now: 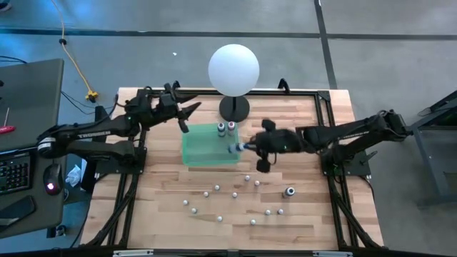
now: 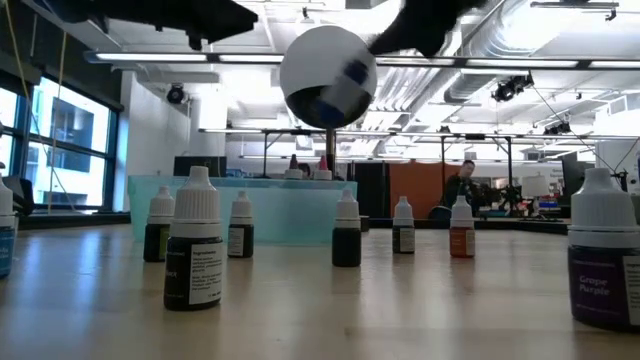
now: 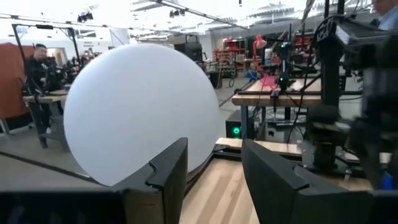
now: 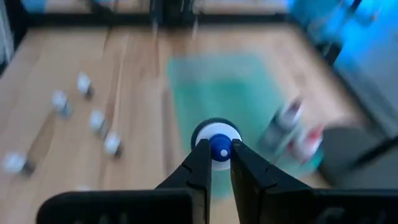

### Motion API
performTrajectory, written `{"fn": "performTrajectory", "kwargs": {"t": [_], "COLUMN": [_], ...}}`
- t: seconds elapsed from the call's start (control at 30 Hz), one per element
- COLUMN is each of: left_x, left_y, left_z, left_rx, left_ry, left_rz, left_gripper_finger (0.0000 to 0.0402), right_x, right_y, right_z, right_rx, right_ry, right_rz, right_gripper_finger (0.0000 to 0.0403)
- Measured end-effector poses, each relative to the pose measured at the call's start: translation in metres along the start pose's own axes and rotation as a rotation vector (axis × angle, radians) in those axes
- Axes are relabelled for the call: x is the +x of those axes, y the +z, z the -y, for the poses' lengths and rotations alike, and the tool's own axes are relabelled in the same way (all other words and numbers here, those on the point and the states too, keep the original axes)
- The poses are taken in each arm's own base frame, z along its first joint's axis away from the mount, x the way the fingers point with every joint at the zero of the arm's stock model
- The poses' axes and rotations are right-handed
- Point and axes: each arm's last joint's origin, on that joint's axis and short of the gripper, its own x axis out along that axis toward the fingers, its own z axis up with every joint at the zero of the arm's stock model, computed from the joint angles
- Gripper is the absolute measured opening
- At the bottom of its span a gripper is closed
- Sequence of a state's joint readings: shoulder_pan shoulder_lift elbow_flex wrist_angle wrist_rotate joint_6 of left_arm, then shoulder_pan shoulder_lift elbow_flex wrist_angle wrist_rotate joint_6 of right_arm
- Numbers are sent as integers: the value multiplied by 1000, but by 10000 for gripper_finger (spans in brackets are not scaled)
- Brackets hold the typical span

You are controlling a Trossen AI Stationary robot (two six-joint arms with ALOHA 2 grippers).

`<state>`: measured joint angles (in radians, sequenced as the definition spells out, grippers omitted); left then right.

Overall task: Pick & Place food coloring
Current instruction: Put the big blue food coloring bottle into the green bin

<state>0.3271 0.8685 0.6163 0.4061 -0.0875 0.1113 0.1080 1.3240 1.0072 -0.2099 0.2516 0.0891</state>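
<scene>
The right gripper (image 4: 216, 163) is reaching out over the green tray (image 1: 203, 148) in the middle of the tabletop (image 1: 164, 207); its two fingers are clenching a small bottle (image 4: 216, 142) with a blue top, which is sitting pinched between the fingertips above the tray's right edge; in the high view the same bottle (image 1: 234, 147) is showing as a small blue spot at the tip of the right gripper (image 1: 243, 146). Two more bottles (image 1: 226, 128), with dark and pinkish tops, are standing upright inside the tray near its far right corner, close beside each other; from the right wrist they are appearing blurred next to the held bottle. The rest of the bottles (image 1: 235, 194) are standing scattered over the near half of the tabletop, well apart from one another, with one larger bottle (image 1: 289, 191) off to the right; in the low view they are lining up as pale-capped bottles (image 2: 194, 240) in front of the tray's translucent wall. A white globe lamp (image 1: 233, 69) on a dark round base is standing just behind the tray. The left gripper (image 1: 187, 114) is hanging at the far left of the tabletop, near the tray's far left corner, pointing toward the lamp; its fingers (image 3: 163, 171) are standing apart, released, with nothing between them.
</scene>
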Motion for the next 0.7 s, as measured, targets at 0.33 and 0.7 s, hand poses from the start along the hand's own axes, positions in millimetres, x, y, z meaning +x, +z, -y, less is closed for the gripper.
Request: {"fn": "performTrajectory", "kwargs": {"t": [0.33,0.7], "left_x": [-7,-9], "left_y": [-4,-17], "left_z": [0,1], "left_rx": [50,62], "left_ry": [-2,-19], "left_rz": [-81,-220], "left_gripper_finger": [150,150], "right_x": [66,135], "right_y": [25,-3], "right_z": [43,68], "right_rx": [77,181], "right_ry": [-55,-148], "right_rz": [-171,-525], "right_gripper_finger": [36,42]}}
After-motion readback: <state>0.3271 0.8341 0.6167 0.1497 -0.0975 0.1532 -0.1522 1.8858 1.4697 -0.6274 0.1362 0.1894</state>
